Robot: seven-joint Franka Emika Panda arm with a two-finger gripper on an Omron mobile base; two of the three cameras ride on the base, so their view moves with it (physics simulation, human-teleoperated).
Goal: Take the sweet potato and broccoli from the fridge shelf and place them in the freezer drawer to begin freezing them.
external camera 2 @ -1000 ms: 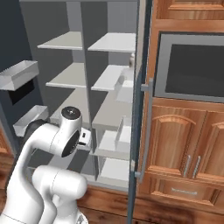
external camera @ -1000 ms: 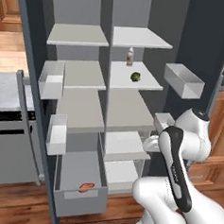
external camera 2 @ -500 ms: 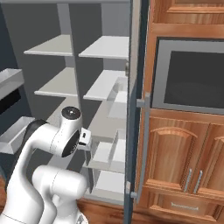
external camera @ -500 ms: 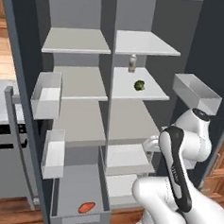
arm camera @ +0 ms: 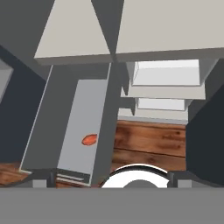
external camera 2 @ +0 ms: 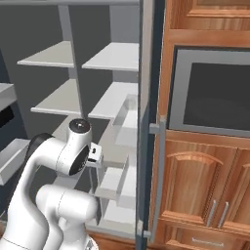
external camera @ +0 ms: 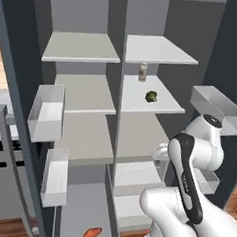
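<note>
arm folded, end effector (external camera 2: 100, 158) open

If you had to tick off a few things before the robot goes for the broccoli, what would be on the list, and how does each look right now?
1. Sweet potato already lying in the freezer drawer: ok.
2. Freezer drawer pulled out and ready to take a second item: ok.
3. Broccoli sitting on the right-hand fridge shelf, apart from the small bottle behind it: ok.
4. Fridge doors open, with the shelf front unobstructed: ok.
5. Gripper open and holding nothing: ok.
6. Broccoli within the arm's reach from here: cannot tell; the arm is folded low, below that shelf.
</note>
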